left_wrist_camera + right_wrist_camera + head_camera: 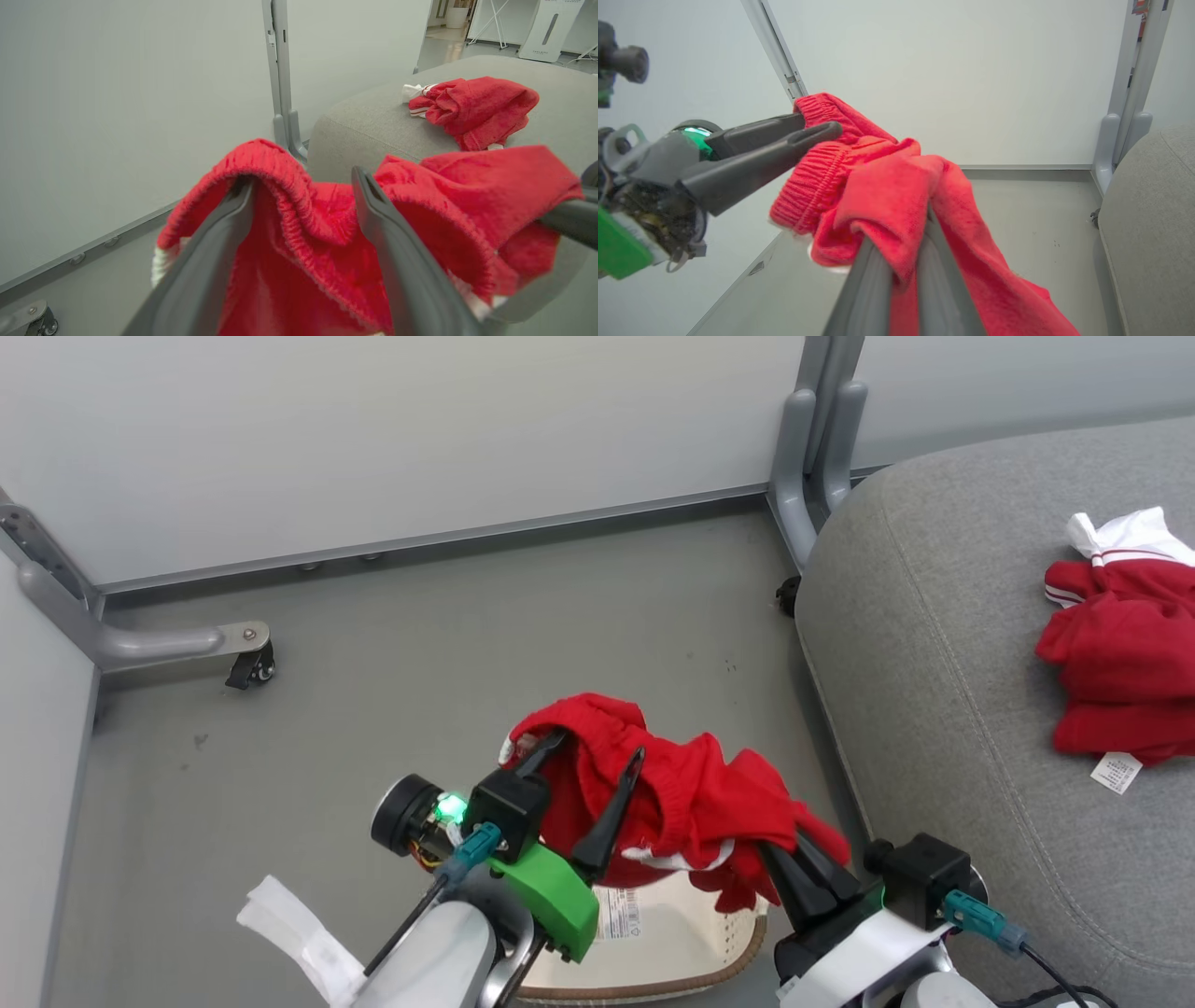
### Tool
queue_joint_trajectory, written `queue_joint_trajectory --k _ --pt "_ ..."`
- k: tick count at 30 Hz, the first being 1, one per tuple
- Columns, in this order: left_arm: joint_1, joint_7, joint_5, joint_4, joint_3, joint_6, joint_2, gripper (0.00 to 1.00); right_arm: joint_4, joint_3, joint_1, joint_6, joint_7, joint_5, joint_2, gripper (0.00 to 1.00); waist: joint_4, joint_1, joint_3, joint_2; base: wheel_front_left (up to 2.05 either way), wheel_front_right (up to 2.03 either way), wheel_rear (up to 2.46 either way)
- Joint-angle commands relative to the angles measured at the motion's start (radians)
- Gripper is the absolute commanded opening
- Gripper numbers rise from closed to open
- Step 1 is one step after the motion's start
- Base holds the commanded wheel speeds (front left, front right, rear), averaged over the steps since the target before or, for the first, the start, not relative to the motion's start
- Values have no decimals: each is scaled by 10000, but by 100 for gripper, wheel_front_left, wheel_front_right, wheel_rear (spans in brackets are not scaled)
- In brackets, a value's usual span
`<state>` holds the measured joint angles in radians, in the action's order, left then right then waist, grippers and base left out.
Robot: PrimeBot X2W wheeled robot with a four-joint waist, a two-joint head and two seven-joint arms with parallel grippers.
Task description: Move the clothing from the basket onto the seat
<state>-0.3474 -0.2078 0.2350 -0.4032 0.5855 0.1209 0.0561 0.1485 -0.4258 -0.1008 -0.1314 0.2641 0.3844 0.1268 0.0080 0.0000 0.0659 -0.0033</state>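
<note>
I count two red garments. The held garment is up in the air, strung between my two pincers and sagging in the middle, directly above the one basket. Its elastic waistband end is at the left pincer. That pincer's two fingers stand well apart, released rather than clenched, with the waistband looped over one finger and a fold of cloth slumped into the gap between them. The other end of the cloth is at the right pincer. In my right wrist view its two fingers are pressed close together with red fabric caught between them, so it is clenched on the held garment, and a long tail of cloth hangs down beside it.

The second garment lies crumpled on the one seat, towards its far right, with a white panel showing at its upper edge and a small white tag at its lower edge.

The basket sits on the grey floor just beside the seat's front corner, partly hidden by my arms. I can see one paper label on its bottom and no clothing on the part that shows. Pale partition panels close off the floor behind.
</note>
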Motion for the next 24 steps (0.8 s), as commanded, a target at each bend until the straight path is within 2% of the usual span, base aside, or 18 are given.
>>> queue_joint_trajectory --k 1,5,10,15,24 --pt "-70 154 86 -141 86 28 106 100 -17 28 -12 15 3 5 9 0 -9 0 12 33 0 0 0" --pt "-371 623 398 -380 194 76 281 100 -40 98 -4 15 3 -25 -7 0 -1 0 44 33 0 0 0" --pt "-613 501 88 -333 37 -403 560 100 -34 125 -15 15 3 -63 -26 0 0 0 69 33 0 0 0" --pt "-640 474 237 -253 -106 -473 718 100 -143 337 -58 15 3 -112 -46 0 -56 0 76 33 0 0 0" --pt "-292 310 412 -167 -222 -642 991 100 -1355 1914 -158 15 3 -492 89 0 -478 0 375 33 0 0 0"
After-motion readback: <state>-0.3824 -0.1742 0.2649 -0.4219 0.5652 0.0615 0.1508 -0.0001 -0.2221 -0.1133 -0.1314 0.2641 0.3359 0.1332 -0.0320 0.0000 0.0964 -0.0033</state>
